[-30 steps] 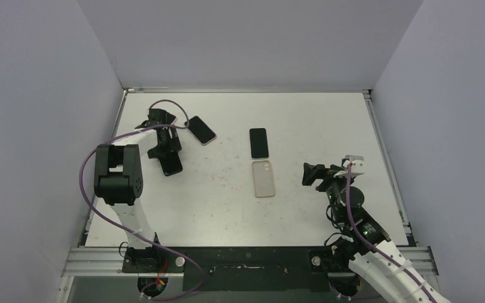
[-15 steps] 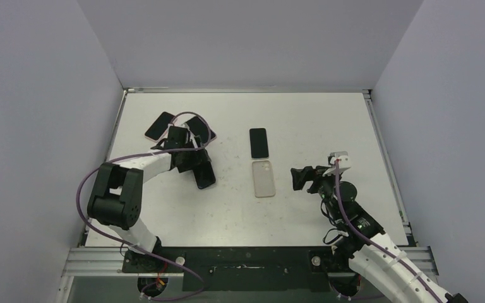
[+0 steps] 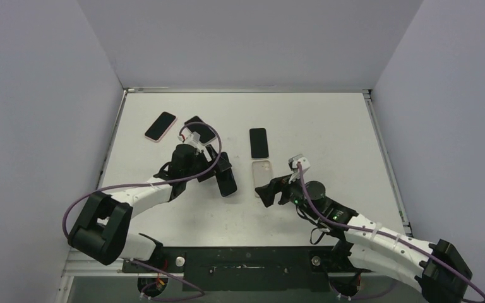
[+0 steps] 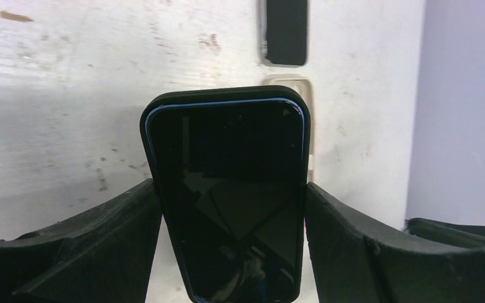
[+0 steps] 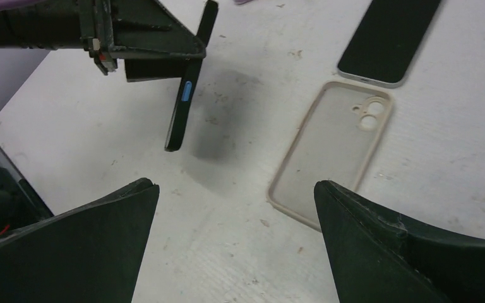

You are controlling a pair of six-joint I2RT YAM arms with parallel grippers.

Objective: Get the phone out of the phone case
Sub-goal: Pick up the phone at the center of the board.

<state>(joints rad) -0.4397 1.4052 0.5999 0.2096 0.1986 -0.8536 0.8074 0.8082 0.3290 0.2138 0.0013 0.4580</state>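
My left gripper (image 3: 223, 172) is shut on a phone in a black case (image 3: 228, 185) and holds it above the table, left of centre. In the left wrist view the phone in the black case (image 4: 227, 164) faces the camera, its long sides pinched between both fingers (image 4: 101, 240). The right wrist view shows the cased phone (image 5: 186, 104) edge-on with a blue side button, held off the table over its shadow. My right gripper (image 3: 269, 192) is open and empty, just right of the held phone; in its own view the right gripper (image 5: 233, 184) is at the beige case.
An empty beige case (image 3: 263, 172) lies at centre, also in the right wrist view (image 5: 328, 151), with a bare black phone (image 3: 259, 143) behind it. A pink-cased phone (image 3: 160, 126) and another phone (image 3: 201, 128) lie at the back left. Side walls enclose the table.
My left gripper has carried the black-cased phone from the back left toward the centre and nearer. My right gripper has swung left toward it, to the beige case.
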